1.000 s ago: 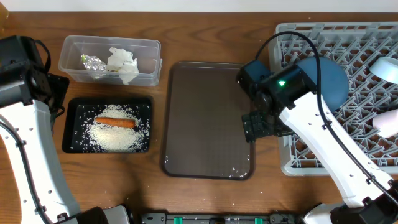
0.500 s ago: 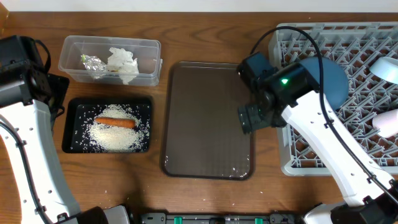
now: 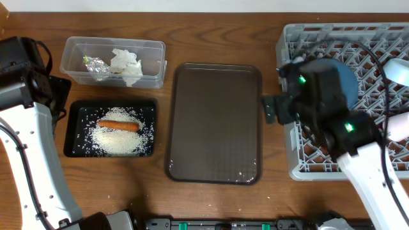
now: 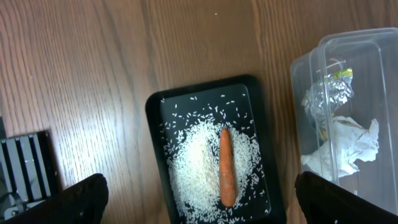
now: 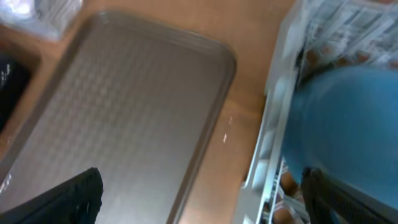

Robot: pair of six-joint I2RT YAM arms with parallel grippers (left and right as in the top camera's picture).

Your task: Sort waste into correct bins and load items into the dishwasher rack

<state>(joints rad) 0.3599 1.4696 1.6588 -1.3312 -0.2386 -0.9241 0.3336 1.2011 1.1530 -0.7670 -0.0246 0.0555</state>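
Right gripper (image 5: 200, 180): fingers spread wide, nothing between them, hanging over the gap between the brown serving tray (image 3: 214, 121) and the dishwasher rack (image 3: 383, 45). Left gripper (image 4: 199, 186): fingers likewise spread and empty, held high over the black tray (image 3: 71, 128) at the table's left side. Black tray: shallow, rigid, glossy, rounded corners; holds a loose mound of white rice (image 3: 118, 140) with a small orange carrot (image 3: 118, 125), smooth and tapered, lying on top. Clear tub (image 3: 70, 61): thin translucent plastic, just behind the black tray; holds crumpled silver foil (image 3: 96, 63) and crumpled white tissue (image 3: 126, 66), both light and springy. Serving tray: matte brown, fine-textured, raised rim, bare but for a few stray grains (image 3: 243, 174) near its front edge. Rack: grey plastic lattice of upright pegs; carries the large dark blue bowl (image 3: 348, 83), smooth and glazed, beside the small light blue bowl (image 3: 397, 70) and the white cup (image 3: 399, 126), both cut by the frame edge. Chopsticks and wrapper: not made out. Condition: sorting appears nearly complete. Hazards, as judged: the stray grains are too small and flat to pinch cleanly and may scatter across the wood; a low sweep by the right arm could catch the rack's wall and jolt the bowl on its pegs.
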